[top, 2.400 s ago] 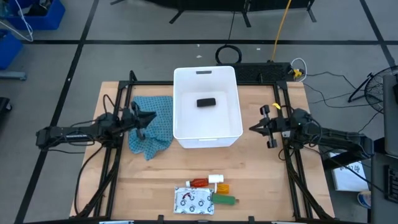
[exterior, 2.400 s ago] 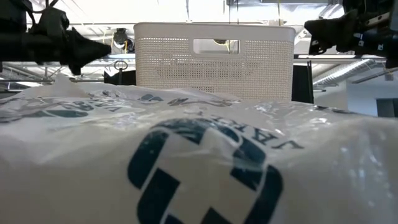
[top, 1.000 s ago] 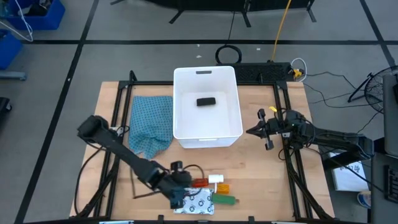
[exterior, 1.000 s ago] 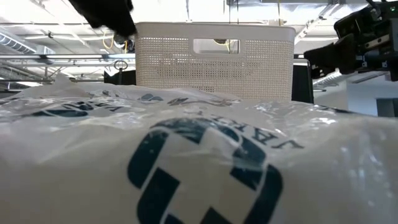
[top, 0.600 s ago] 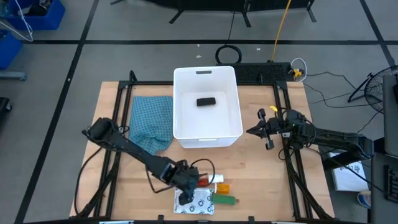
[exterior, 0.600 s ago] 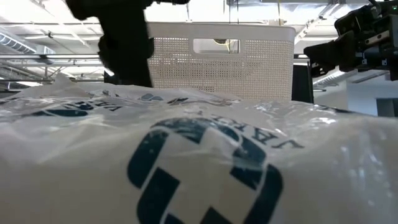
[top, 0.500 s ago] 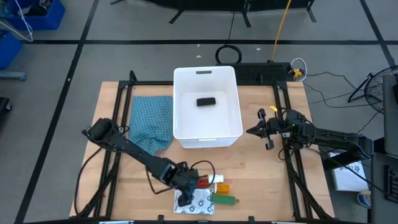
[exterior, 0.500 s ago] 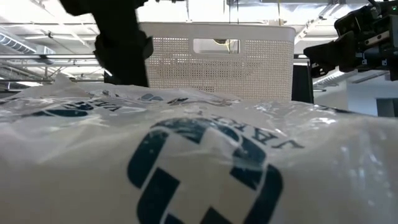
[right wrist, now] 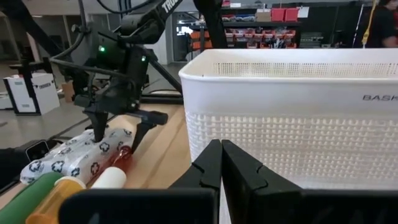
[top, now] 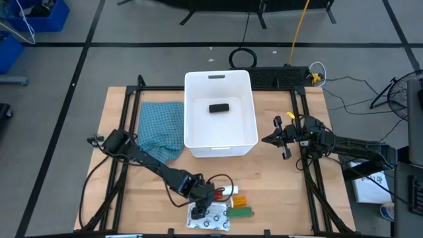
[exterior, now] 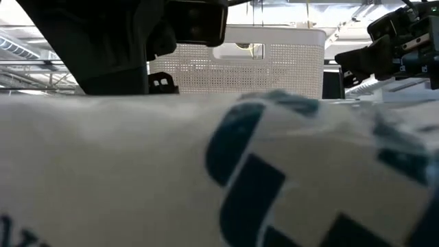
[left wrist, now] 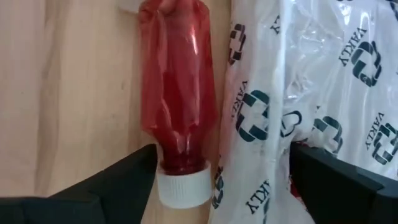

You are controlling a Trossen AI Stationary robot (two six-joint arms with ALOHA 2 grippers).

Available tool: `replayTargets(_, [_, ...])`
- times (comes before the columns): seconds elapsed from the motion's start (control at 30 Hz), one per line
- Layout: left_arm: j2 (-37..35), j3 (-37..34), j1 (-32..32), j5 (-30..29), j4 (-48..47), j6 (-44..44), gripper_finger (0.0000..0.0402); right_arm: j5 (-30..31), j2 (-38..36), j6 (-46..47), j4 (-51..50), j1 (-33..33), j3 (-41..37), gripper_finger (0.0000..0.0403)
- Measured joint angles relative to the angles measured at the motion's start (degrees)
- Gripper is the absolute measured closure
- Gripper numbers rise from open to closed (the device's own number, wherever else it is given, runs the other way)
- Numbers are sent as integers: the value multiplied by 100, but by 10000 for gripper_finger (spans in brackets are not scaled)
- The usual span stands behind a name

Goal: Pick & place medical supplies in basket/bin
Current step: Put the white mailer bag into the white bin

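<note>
The white pouch with dark pattern (top: 210,217) lies flat near the table's near edge and fills the low view (exterior: 206,178). Beside it lie the red bottle (left wrist: 177,93) with its white cap (left wrist: 183,188), the white cylinder (top: 229,190), the orange vial (top: 236,199) and the green packet (top: 239,212). The black packet (top: 219,108) lies inside the white bin (top: 188,112). My left gripper (top: 203,200) is open and points down, astride the bottle's cap end and the pouch's edge (left wrist: 221,155). My right gripper (top: 266,139) is shut and empty, to the right of the bin. My left gripper comes from above, pointing down, open. One finger (left wrist: 329,177) stands on the white pouch's top near the edge that faces the bottle (left wrist: 280,143). The other finger (left wrist: 118,177) stands at the far side of the bottle's neck; I cannot tell whether it touches. Both things lie on the table.
A teal checked cloth (top: 162,129) lies left of the bin. Blue crates (top: 39,16) stand on the floor at the far left. Black frame rails (top: 122,178) run along the table's left and right sides. Bare wood lies between the bin and the row of items.
My left gripper has gone far toward the table's near edge and to the right, and down over the red bottle and the pouch, having opened. In the low view the pouch's printed surface has shifted and bulged toward the camera. My right arm has kept still.
</note>
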Motion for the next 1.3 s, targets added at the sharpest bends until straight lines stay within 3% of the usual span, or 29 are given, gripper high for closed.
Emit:
replayTargets(0.13, [-56, -6, -10, -51, -19, 154, 130, 0, 5, 1, 0, 0, -6, 403])
replayTargets(0.4, [-391, -48, -2, -104, -187, 706, 360, 4, 7, -6, 0, 0, -7, 403])
replayTargets(0.47, [-506, -50, -22, -114, -193, 767, 389, 9, 7, -8, 0, 0, -7, 403])
replayTargets(0.93, [-1354, -48, -351, -859, -170, 1321, 398, 22, 4, -32, 46, 0, -9, 403])
replayTargets(1.07, [-1823, -46, -636, -1602, -199, 1649, 398, 22, 4, -41, 46, 0, -9, 403])
replayTargets(1.3, [-2873, -130, -1482, -3640, -368, 2351, 398, 21, 4, -28, 46, 1, -9, 403])
